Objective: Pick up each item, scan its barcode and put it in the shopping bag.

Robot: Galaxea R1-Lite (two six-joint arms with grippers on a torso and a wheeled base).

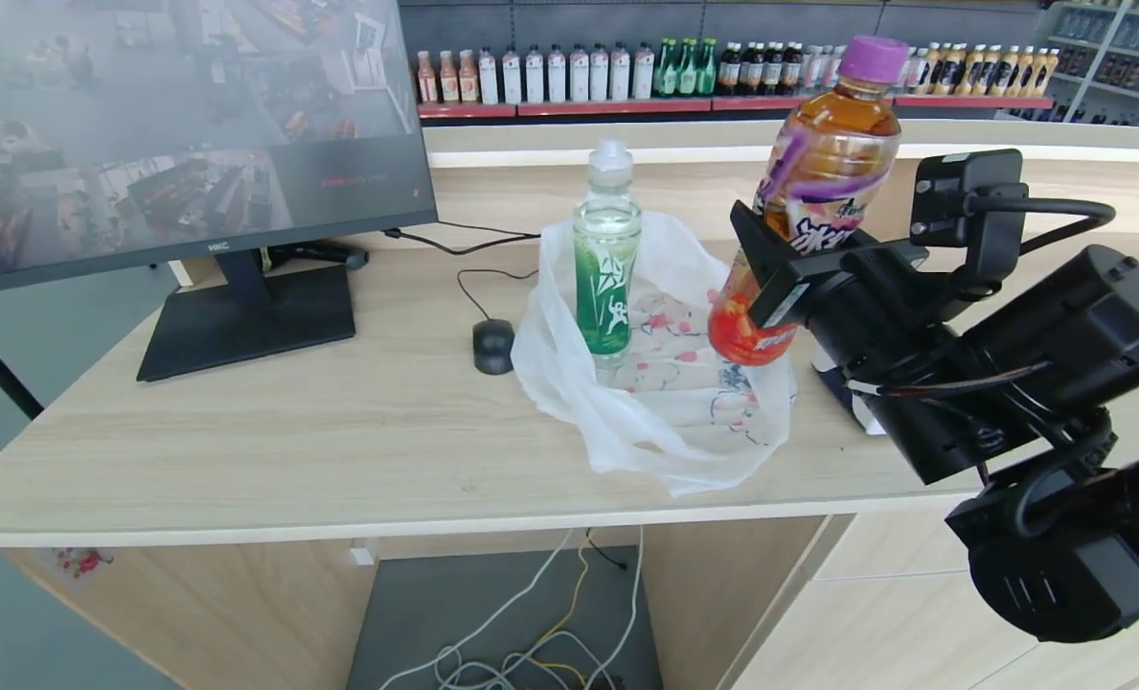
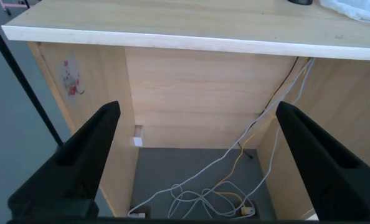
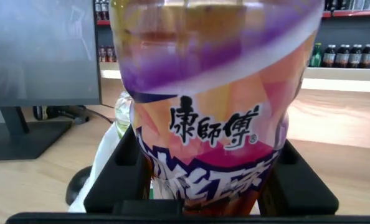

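Observation:
A tea bottle (image 1: 823, 182) with a purple cap and an orange-purple label is held tilted in the air above the right edge of the white shopping bag (image 1: 655, 383), with my right gripper (image 1: 789, 264) shut on its middle. Up close, the bottle's label (image 3: 219, 124) sits between the black fingers (image 3: 119, 174). A clear bottle with a green label (image 1: 606, 259) stands upright inside the bag on the wooden counter (image 1: 339, 431). My left gripper (image 2: 194, 162) stands open in front of the counter's front edge (image 2: 191, 40), with nothing between its fingers.
A monitor (image 1: 176, 134) on a black stand fills the counter's left side, with a black mouse (image 1: 493, 345) and its cable just left of the bag. Loose cables (image 2: 216, 193) hang under the counter. Shelves of bottles (image 1: 722, 67) line the back wall.

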